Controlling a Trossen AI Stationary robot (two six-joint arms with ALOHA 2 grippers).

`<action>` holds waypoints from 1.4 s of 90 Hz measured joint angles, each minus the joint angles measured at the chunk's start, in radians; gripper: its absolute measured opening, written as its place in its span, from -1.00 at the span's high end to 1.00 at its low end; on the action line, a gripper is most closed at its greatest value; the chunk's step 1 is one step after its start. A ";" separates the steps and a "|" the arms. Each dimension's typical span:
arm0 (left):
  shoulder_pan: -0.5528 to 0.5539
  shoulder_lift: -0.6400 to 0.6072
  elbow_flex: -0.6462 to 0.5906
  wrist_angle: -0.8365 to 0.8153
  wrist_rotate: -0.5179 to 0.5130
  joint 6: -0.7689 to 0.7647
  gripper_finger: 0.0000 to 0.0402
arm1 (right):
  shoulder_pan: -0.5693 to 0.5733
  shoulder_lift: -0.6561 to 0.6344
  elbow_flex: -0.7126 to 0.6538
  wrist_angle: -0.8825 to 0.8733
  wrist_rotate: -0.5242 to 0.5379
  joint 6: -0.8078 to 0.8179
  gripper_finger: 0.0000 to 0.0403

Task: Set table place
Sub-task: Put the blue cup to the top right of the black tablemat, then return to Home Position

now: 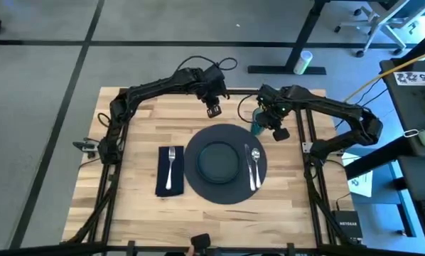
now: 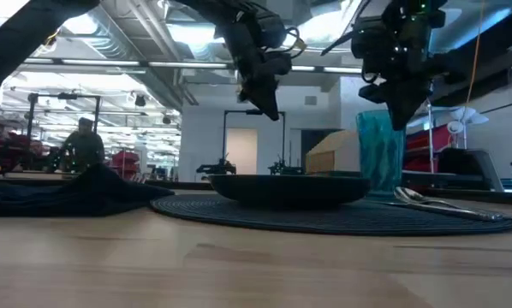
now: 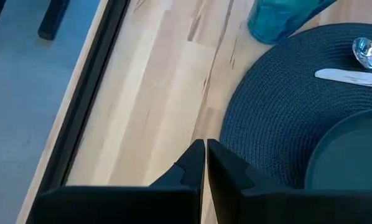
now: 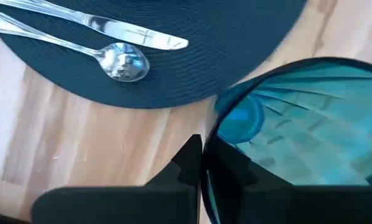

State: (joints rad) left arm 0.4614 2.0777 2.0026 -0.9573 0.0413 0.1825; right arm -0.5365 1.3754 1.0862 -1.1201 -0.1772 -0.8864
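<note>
A dark round charger [image 1: 230, 190] lies mid-table with a smaller dark plate [image 1: 218, 161] on it. The knife [image 1: 251, 169] and spoon [image 1: 257, 165] lie on the charger's right part. To its left, a silver fork [image 1: 171, 167] lies on the navy napkin [image 1: 161, 174]. The teal cup [image 1: 256, 128] stands upright just off the charger's far right edge, and my right gripper [image 4: 203, 149] is shut on it from above. My left gripper [image 1: 213, 110] hangs shut and empty above the table, beyond the charger's far edge. My right gripper pinches the cup's wall at the rim [image 4: 213, 127]. One finger is outside the cup and the other finger [image 4: 232, 168] is inside. The fingers come from above, pointing down. The cup [image 2: 380, 154] is upright; its foot shows just right of the plate in the low view.
Black rails edge the wooden table [image 1: 138, 142]. Bare wood lies at the near side and at the far left. A pale bottle [image 1: 303, 62] lies on the floor beyond the far edge. A person [image 2: 85, 144] shows in the room behind.
</note>
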 joint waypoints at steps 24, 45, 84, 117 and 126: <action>0.000 0.000 0.000 0.000 0.000 -0.006 1.00 | 0.000 0.002 -0.003 0.008 0.001 0.003 0.95; 0.000 0.000 0.000 -0.001 0.000 -0.006 1.00 | 0.000 0.003 -0.004 0.011 0.004 0.003 0.95; 0.000 0.000 0.000 -0.001 0.000 -0.004 1.00 | 0.000 0.006 -0.008 0.009 0.050 0.018 0.52; -0.001 0.000 0.000 -0.001 0.000 -0.011 1.00 | 0.000 0.006 -0.006 0.011 0.049 0.018 0.17; -0.006 0.000 0.000 -0.004 0.000 -0.012 1.00 | 0.000 0.006 -0.006 0.017 0.048 0.017 0.13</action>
State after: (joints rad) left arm 0.4552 2.0781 2.0026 -0.9616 0.0410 0.1709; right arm -0.5369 1.3811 1.0801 -1.1032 -0.1288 -0.8696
